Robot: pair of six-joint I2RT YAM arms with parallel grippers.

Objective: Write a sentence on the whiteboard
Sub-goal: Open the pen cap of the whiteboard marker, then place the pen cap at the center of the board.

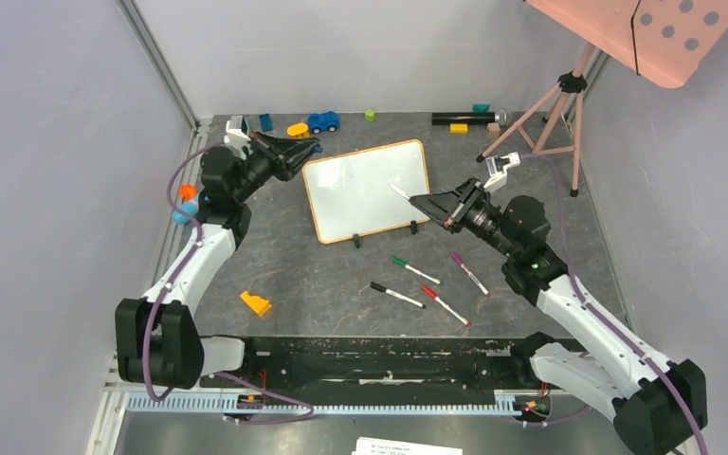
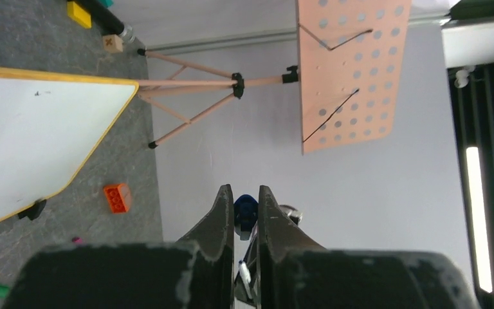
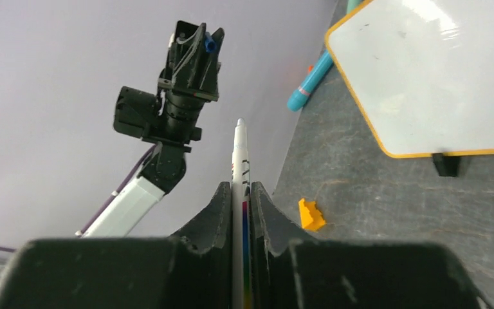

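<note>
While both arms lean out over the table, the left gripper [image 1: 311, 147] hangs at the far-left corner of the whiteboard [image 1: 365, 190]. Its fingers are almost together, pinched on one small blue cap [image 3: 210, 44]. One orange wedge [image 1: 255, 303] lies near, left of centre. The single whiteboard stands tilted mid-table, with two black clip feet [image 1: 356, 241] on its near edge. Four pens lie just nearer than it: a black marker [image 1: 396, 295], a green marker [image 1: 412, 269], a red marker [image 1: 445, 305] and a purple marker [image 1: 470, 273]. The right gripper [image 1: 419, 200] is clamped on one white marker [image 1: 401, 191], whose tip points over the board's right part. I cannot tell whether it touches. At the far right stands one tripod [image 1: 540, 109] carrying a pink dotted panel [image 1: 659, 33]. Only the left wrist view shows a few tiny dark specks [image 2: 38, 94] on the board and an orange brick [image 2: 117, 197] off its corner. Only the right wrist view shows the coloured stripe along the held marker.
</note>
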